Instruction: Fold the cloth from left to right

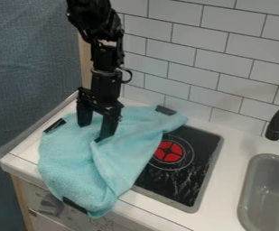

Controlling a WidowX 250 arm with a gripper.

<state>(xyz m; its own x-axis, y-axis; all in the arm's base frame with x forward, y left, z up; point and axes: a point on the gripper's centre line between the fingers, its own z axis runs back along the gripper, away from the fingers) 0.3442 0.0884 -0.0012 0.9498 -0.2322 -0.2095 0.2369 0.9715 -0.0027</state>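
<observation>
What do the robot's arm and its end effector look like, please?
The arm is black, made of jointed, blocky segments, with a thin ring-like loop standing out at one side. The end effector is also black, with two thick, straight fingers.

Cloth [66,160]: I see it on the counter [223,194], at left, partly over the cooktop [192,180]
Cooktop: between cloth and sink [244,189]
Sink: at my view's right
Faucet [278,122]: behind the sink
Tiled wall [226,70]: behind the counter

We note the cloth [69,167] rough and matt, the stove [191,180] glossy black, the tiles [214,67] smooth.
</observation>
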